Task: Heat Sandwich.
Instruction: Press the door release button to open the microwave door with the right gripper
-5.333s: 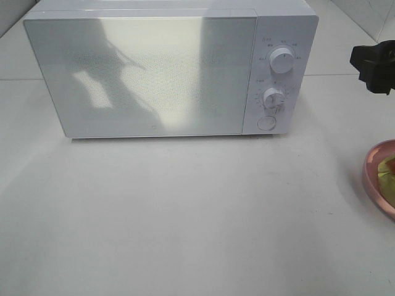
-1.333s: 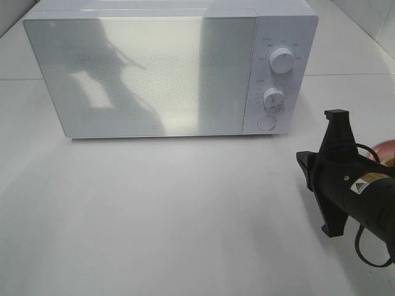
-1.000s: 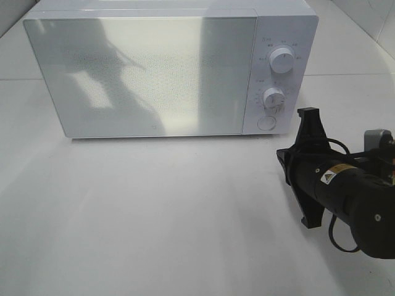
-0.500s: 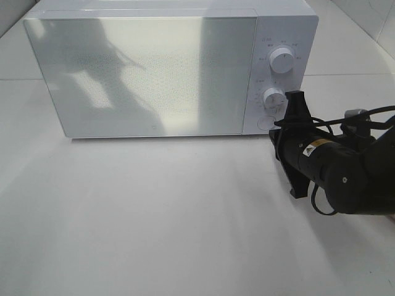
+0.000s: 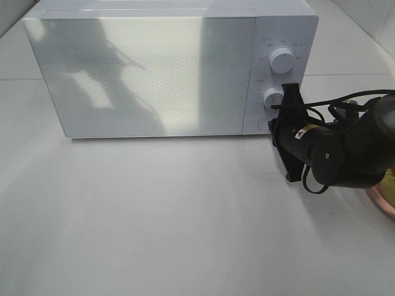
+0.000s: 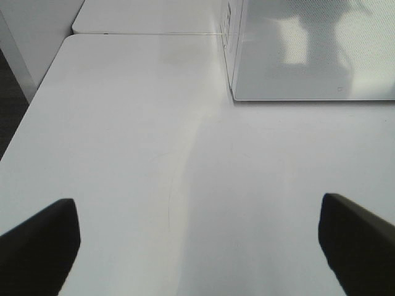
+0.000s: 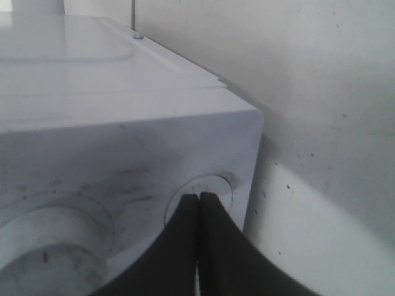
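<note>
While the left gripper point(image 6: 197, 206) hung back over the bare table point(image 6: 136, 123), fingers spread wide and empty, the right gripper point(image 7: 199, 200) made the move. In the last second it nudged slightly closer in at the microwave's point(image 5: 154, 74) control panel, fingers pinched together on nothing, tips at the round door button point(image 7: 217, 184) below the lower dial point(image 5: 273, 97). That looked like the press to pop the door. At the three o'clock edge, the pink plate point(image 5: 378, 200) showed only a rim behind the arm, and the sandwich point(image 5: 389, 180) was a yellow-green sliver on it. At twelve o'clock, the microwave's door stayed closed, interior unseen.
</note>
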